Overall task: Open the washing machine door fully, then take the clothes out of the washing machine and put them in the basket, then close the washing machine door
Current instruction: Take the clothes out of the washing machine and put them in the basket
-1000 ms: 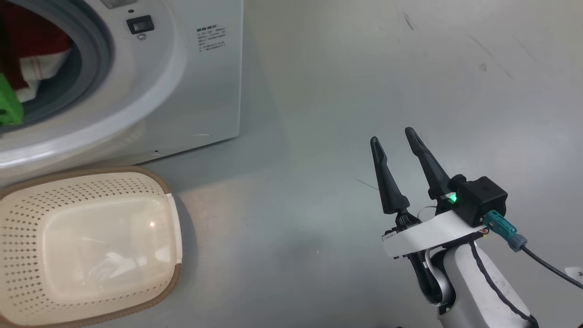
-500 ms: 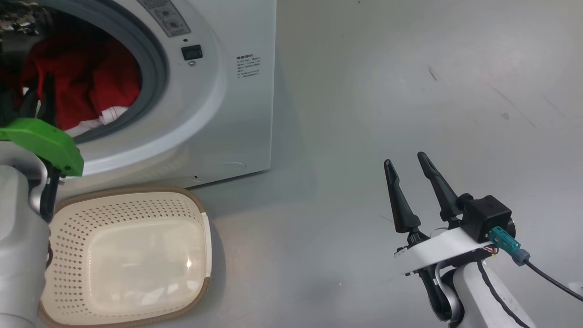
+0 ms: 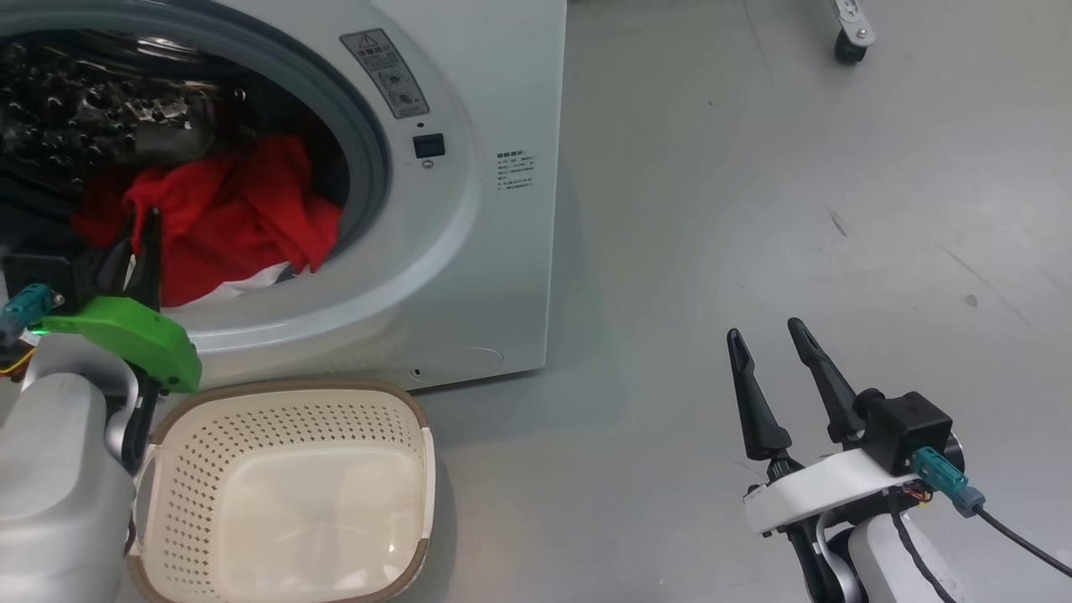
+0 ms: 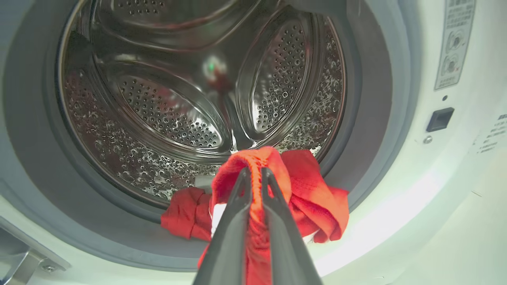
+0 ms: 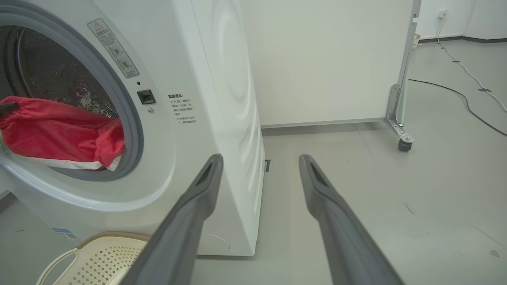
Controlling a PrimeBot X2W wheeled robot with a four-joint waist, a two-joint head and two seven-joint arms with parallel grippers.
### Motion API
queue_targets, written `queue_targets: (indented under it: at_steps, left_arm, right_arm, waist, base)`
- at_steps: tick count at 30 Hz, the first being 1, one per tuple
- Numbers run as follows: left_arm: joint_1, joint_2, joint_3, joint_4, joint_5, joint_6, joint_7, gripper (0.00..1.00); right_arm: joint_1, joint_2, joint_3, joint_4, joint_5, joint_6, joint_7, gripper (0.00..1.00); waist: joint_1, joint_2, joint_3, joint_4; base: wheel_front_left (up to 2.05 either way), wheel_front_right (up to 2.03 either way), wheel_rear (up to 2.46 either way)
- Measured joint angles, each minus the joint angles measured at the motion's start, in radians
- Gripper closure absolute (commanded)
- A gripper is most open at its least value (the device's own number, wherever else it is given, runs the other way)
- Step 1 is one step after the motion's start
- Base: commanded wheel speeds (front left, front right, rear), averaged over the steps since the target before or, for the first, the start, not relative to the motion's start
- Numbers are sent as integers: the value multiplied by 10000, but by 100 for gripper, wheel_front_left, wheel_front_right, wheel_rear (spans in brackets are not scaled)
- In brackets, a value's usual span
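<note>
Grey floor (image 3: 687,251), big white front-loading washing machine (image 3: 502,251); left tool (image 4: 255,171) pinches a bunched fold of the red jersey garment (image 3: 234,218), probably light and floppy; right tool (image 3: 765,329) gapes empty

There is one big white front-loading washing machine (image 3: 502,268) and one red fabric garment (image 3: 234,226). One cream perforated plastic basket (image 3: 285,419) is present.
</note>
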Motion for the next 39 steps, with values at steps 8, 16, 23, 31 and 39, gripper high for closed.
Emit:
queue_targets:
  at_steps: [8, 16, 23, 31, 39]
  left_arm:
    - [688, -19, 117, -945, 27, 0, -10, 100]
    - [985, -293, 637, -3149, 163, 180, -12, 100]
    - [1464, -437, 832, -4663, 477, 334, -38, 100]
    - [1818, -497, 1085, -6163, 667, 497, -42, 100]
    - [2490, -633, 1296, -6859, 669, 662, -96, 100]
  right_arm:
    - [277, 2, -169, -67, 15, -4, 0, 0]
    - [444, -19, -316, -186, 15, -4, 0, 0]
    - [470, -17, -293, -209, 15, 15, 0, 0]
    - [640, -17, -286, -211, 13, 56, 0, 0]
    - [655, -15, -286, -224, 13, 94, 0, 0]
  waist:
    - [0, 0, -408, 333]
    - [0, 0, -651, 623]
    - [0, 0, -837, 801]
    - [0, 0, -913, 863]
    - [0, 0, -923, 894]
  base:
    - [0, 0, 0]
    - [0, 0, 0]
    - [0, 0, 0]
    - [0, 0, 0]
    - [0, 0, 0]
